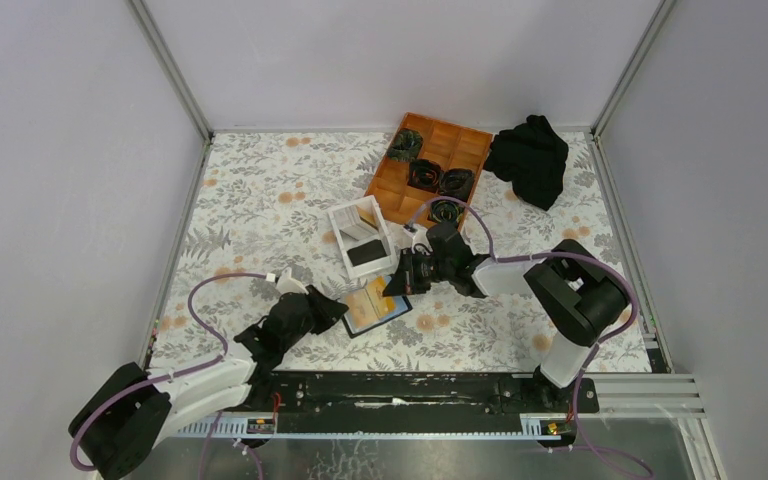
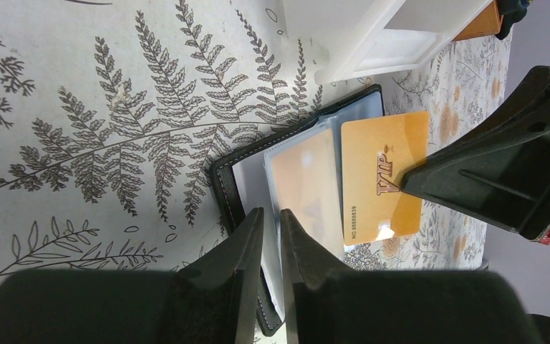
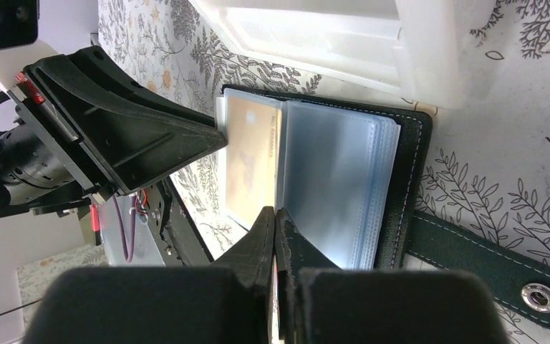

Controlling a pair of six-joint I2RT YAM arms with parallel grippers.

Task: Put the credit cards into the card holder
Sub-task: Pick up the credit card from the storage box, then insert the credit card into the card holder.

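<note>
The black card holder lies open on the floral table, its clear sleeves up and its strap to the right. One orange-tan card sits inside a sleeve. My right gripper is shut on a second orange-tan card marked VIP, held at the sleeves' open edge. My left gripper is closed on a clear sleeve at the holder's left edge. No light blue card shows.
A white open-topped box stands just behind the holder, close to both grippers. An orange wooden compartment tray and a black cloth lie at the back. Walls enclose the table.
</note>
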